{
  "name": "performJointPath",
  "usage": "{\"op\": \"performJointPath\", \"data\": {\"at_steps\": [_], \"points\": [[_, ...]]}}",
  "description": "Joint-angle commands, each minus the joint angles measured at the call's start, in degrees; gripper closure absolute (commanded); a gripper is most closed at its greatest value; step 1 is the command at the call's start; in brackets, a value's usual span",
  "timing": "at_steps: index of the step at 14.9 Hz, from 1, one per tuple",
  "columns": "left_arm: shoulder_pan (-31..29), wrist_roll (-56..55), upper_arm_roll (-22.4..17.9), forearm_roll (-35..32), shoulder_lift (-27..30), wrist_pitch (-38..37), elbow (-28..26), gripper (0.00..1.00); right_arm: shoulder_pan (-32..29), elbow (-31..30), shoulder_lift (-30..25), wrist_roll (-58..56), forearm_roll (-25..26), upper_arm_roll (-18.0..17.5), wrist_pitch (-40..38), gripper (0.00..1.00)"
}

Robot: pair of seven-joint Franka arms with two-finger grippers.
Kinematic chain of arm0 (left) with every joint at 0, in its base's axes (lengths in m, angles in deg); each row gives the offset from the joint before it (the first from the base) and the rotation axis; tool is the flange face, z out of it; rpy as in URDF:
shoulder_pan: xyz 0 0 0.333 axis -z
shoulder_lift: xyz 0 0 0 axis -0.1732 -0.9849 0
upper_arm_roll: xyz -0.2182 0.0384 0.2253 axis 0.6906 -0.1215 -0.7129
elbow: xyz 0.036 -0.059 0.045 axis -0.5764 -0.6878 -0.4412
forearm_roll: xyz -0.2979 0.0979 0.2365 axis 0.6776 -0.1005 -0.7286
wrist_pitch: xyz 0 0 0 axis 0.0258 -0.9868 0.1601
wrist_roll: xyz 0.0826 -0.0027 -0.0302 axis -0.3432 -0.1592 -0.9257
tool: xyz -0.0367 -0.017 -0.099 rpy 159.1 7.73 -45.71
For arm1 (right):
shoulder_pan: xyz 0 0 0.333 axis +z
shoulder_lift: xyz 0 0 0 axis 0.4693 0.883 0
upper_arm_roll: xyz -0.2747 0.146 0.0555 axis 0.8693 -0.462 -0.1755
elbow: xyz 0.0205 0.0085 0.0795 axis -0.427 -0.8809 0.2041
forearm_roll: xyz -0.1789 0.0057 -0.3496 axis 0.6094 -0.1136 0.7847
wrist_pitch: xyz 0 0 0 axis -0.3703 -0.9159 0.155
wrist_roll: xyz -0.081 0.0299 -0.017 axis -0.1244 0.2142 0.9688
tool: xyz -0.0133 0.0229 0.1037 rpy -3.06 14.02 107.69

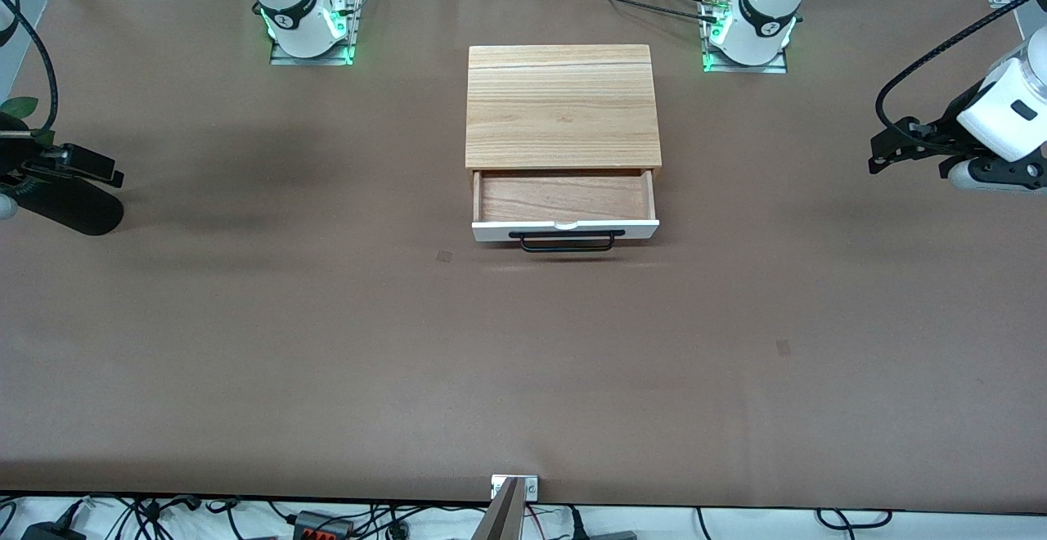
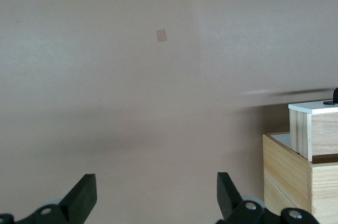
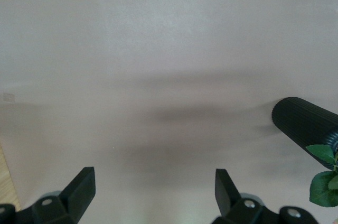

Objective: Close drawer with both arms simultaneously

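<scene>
The drawer [image 1: 564, 198] stands pulled out of the light-wood cabinet [image 1: 562, 106] at the table's middle, with its white front panel [image 1: 564, 231] and black wire handle [image 1: 568, 242] toward the front camera. The tray is empty. My left gripper [image 1: 887, 147] hangs open and empty over the table at the left arm's end, well apart from the cabinet. In the left wrist view [image 2: 157, 192] its jaws are wide apart and the drawer's corner [image 2: 314, 109] shows off to one side. My right gripper [image 1: 98, 170] is open and empty over the right arm's end; its wrist view [image 3: 154, 187] shows only bare table between the jaws.
A black ribbed cylinder [image 1: 69, 211] with green leaves [image 3: 323, 182] lies close to my right gripper at the right arm's end. Small tape marks [image 1: 444, 257] [image 1: 783, 348] lie on the brown table [image 1: 523, 360]. The arm bases [image 1: 307, 24] [image 1: 748, 33] flank the cabinet.
</scene>
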Motion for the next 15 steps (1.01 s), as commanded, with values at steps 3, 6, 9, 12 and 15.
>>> {"op": "performJointPath", "data": {"at_steps": [3, 6, 9, 12, 15], "points": [[0.17, -0.81, 0.24, -1.62, -0.09, -1.14, 0.96, 0.00, -0.57, -1.05, -1.57, -0.67, 0.83, -0.57, -0.54, 0.00], [0.08, -0.80, 0.24, -1.62, -0.01, -1.14, 0.96, 0.00, -0.49, -1.05, -1.57, -0.49, 0.83, -0.65, -0.45, 0.00], [-0.10, -0.89, 0.16, -1.62, -0.27, -1.14, 0.96, 0.00, -0.40, -1.05, -1.57, -0.75, 0.65, -0.66, -0.54, 0.00], [-0.10, -0.72, 0.16, -1.53, -0.27, -1.14, 0.96, 0.00, 0.13, -0.62, -0.35, -0.67, 0.57, -1.01, -0.01, 0.00], [0.43, 0.24, 0.24, -1.53, -2.63, -1.05, 0.97, 0.00, 1.01, -0.61, -0.08, -0.05, 0.13, -1.10, 0.25, 0.00]]}}
